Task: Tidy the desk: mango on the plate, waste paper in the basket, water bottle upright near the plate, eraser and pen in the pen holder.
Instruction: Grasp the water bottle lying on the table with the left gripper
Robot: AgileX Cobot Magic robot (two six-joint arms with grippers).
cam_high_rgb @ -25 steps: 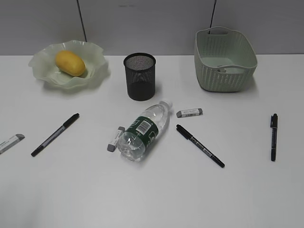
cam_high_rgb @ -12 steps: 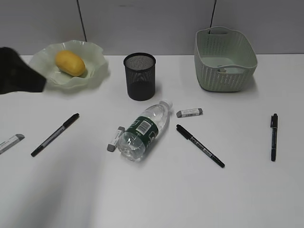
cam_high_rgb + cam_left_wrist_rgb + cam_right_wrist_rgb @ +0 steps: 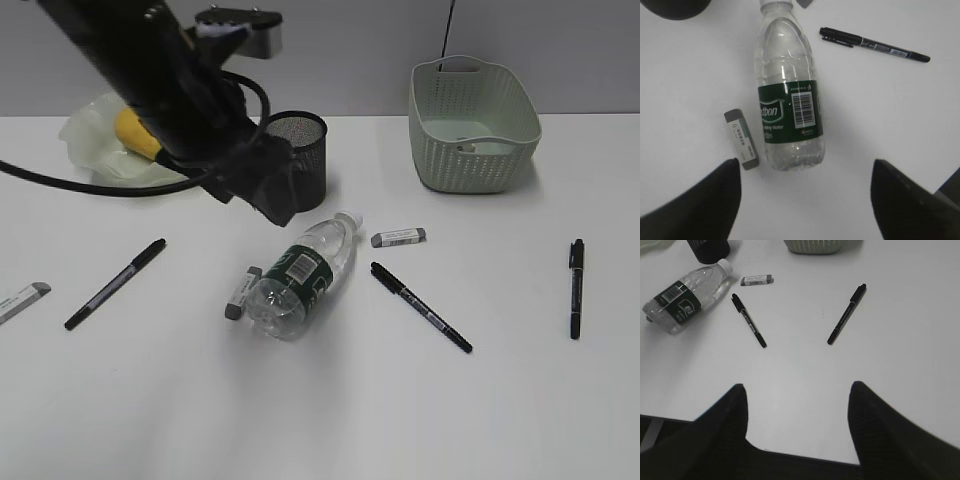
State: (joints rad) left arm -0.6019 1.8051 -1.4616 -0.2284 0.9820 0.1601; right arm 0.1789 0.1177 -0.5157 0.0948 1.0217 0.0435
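**Left hand spread above the fallen bottle, counter still cluttered**

Your left hand (image 3: 802, 200) hangs over the white counter (image 3: 330, 410) with its fingers (image 3: 700, 205) spread wide and nothing between them. Just ahead of it the water bottle (image 3: 789, 95) lies on its side, with a grey eraser (image 3: 741, 138) close by its base. In the exterior view the left arm (image 3: 170, 85) slants in from the upper left, crossing in front of the plate (image 3: 85, 130) and the mango (image 3: 130, 130), so you see only a part of each. The pen holder (image 3: 300, 150) stands upright just behind the arm's tip.

Your right hand (image 3: 797, 425) hangs above the near edge, its fingers apart and empty. Before it lie two black pens (image 3: 749, 320), (image 3: 846, 314), well apart from each other, and a second eraser (image 3: 757, 279) near the bottle's cap.

Further out, a third pen (image 3: 115, 283) and another eraser (image 3: 22, 300) lie at the left, and the basket (image 3: 472, 125) stands at the back right. A small white object shows inside it, but you cannot tell what it is. Behind the counter runs a plain grey panelled wall (image 3: 340, 50).
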